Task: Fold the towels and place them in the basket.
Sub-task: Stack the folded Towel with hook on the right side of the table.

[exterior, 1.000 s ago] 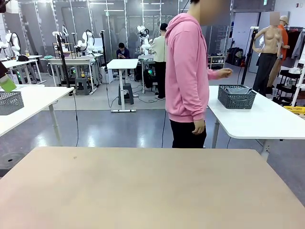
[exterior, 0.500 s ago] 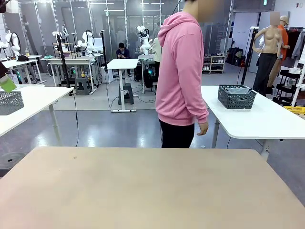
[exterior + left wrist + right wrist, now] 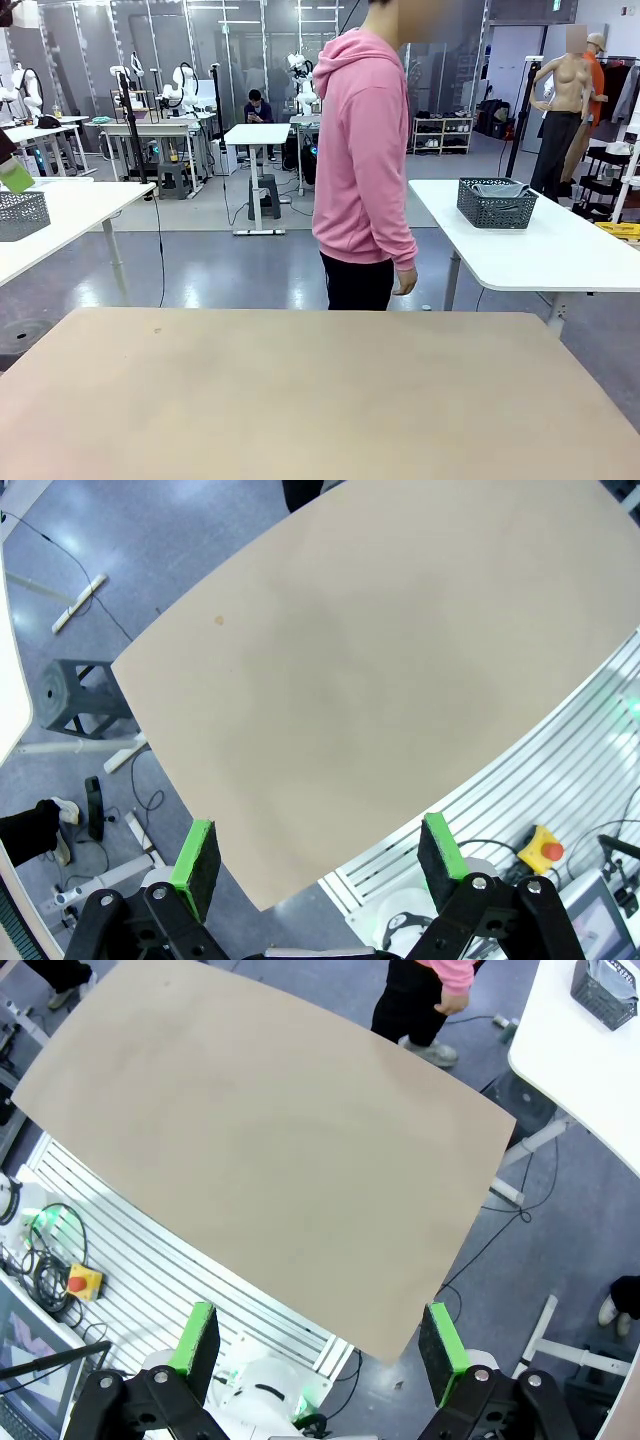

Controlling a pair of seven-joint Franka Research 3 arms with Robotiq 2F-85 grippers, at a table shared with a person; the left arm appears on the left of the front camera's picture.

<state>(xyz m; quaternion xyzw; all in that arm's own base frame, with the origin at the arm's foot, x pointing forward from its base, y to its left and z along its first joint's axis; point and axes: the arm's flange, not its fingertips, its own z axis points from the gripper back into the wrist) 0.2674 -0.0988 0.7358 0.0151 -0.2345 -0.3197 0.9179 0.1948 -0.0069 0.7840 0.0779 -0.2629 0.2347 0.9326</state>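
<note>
Bare table (image 3: 300,400) — no print, basket (image 3: 497,204) (towel inside) behind person (image 3: 362,160)

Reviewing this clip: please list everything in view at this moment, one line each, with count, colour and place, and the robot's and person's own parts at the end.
table: one, beige, in front of the robot, top bare.
basket: one, dark grey mesh, on the white side table at picture right in the front view.
towels: count unclear, grey, folded inside that basket.
white side table: one, white, behind the person at picture right.
second basket: one, dark grey mesh, on a white table at picture left.
person: one, pink hoodie, dark trousers, standing at the far edge of the beige table, side-on.
person's hand: one, hanging at the side, holding nothing.
left gripper: one, black, green pads, jaws open, above the table.
right gripper: one, same, jaws open, above the table.
</note>
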